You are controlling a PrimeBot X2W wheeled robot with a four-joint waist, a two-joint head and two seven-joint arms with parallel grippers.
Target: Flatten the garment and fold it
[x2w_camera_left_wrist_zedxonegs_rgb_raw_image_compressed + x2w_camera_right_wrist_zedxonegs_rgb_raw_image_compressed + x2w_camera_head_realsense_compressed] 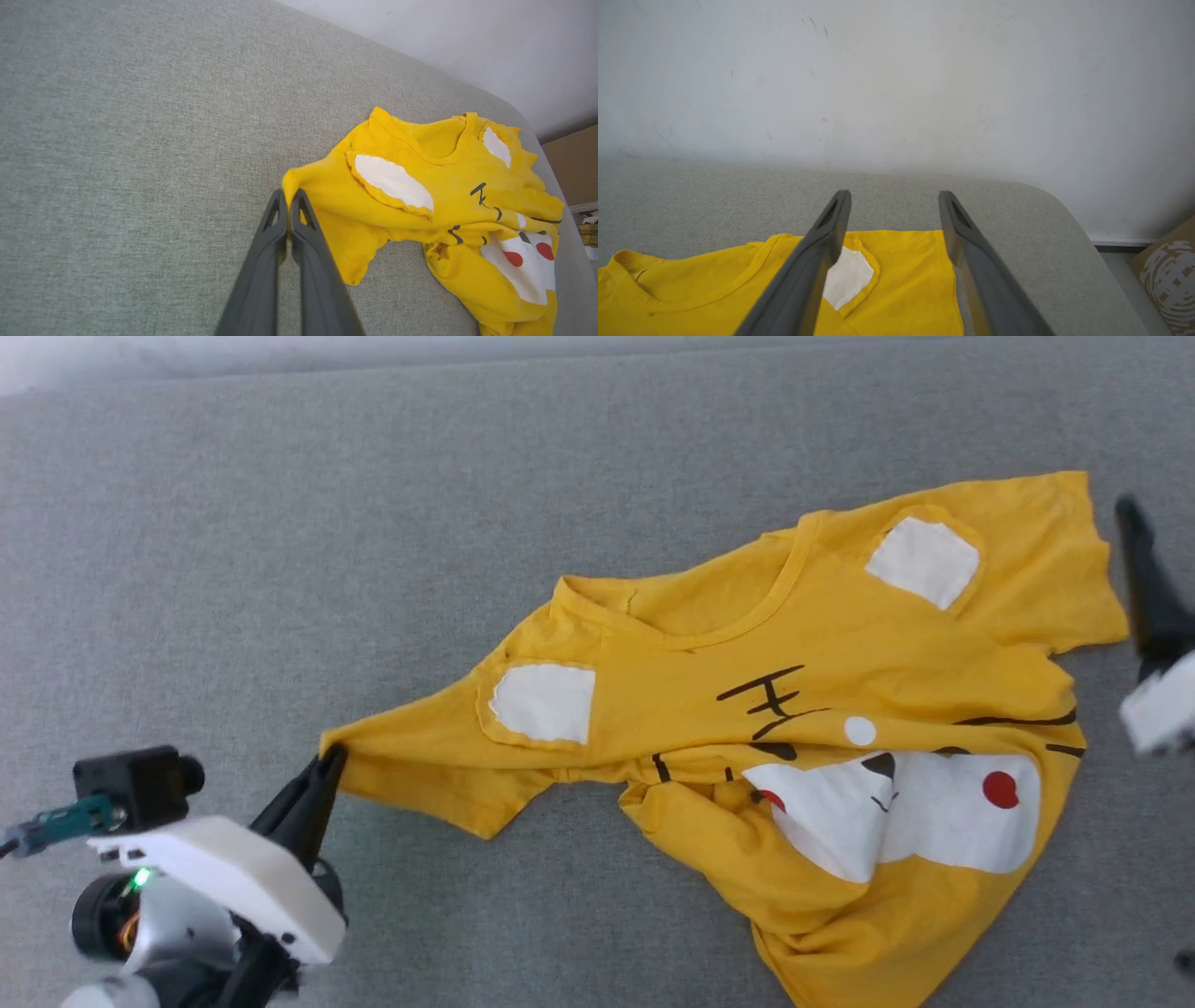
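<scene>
My left pincer [329, 763] is clenched on the shirt's [840, 644] sleeve tip, to pull it flat (my guess). My right pincer [894, 200] hangs released near the other sleeve.

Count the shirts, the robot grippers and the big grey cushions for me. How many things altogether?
Bright yellow short-sleeved T-shirt of thin cloth: 1
Grippers with two long dark fingers: 2 (left gripper shut on the T-shirt, right gripper open)
Grey fabric cushion under it: 1
Total: 4
</scene>
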